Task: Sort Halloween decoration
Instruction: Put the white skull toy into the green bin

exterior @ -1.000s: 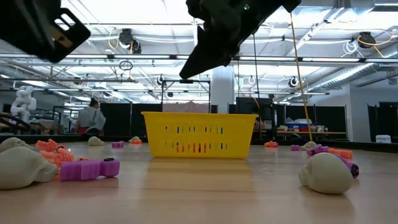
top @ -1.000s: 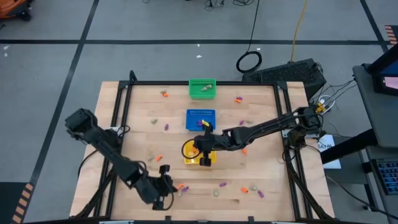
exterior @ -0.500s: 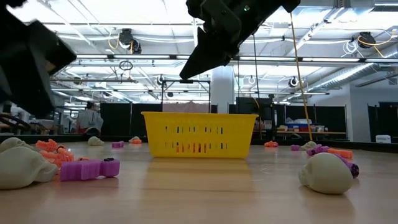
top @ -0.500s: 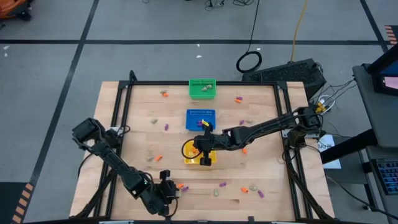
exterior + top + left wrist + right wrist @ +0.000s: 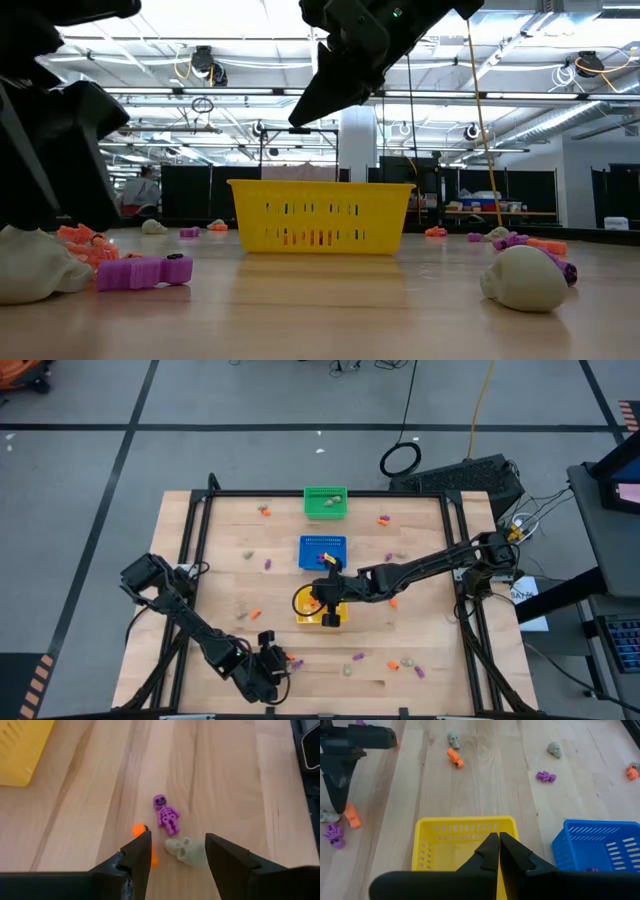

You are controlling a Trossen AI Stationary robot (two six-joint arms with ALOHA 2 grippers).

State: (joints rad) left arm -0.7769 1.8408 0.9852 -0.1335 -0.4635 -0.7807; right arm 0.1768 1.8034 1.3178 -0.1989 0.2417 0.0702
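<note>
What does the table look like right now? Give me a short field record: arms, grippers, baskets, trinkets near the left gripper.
left gripper: open, low over the near-left table, fingers either side of a pale skull
nearby trinkets: purple skeleton just beyond the skull; orange piece by one finger
right gripper: shut, hovering over the yellow basket
held items: none visible
blue basket: mid-table, beyond the yellow one
green basket: far edge, pale trinkets inside
</note>
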